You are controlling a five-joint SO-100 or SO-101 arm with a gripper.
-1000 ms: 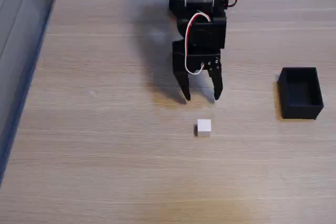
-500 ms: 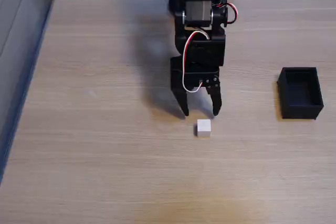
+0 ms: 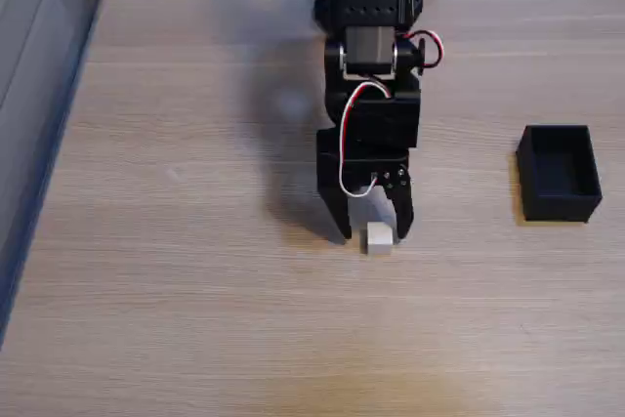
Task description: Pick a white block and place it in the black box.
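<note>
Gripper (image 3: 373, 234) in the fixed view is pointing down at the wooden worktop (image 3: 195, 290) with its jaws spread apart, not clamping anything. White block (image 3: 379, 238) is sitting on the worktop right between the two fingertips, closer to the right one, and I can't tell if it's touching. Black box (image 3: 559, 173) is sitting well off to the right, open side up. A red and white cable (image 3: 354, 119) is looping down the arm's front.

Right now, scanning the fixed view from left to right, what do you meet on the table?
Gripper with open jaws around the white block, then the black box far right; block and gripper overlap, so their mutual order is unclear.
</note>
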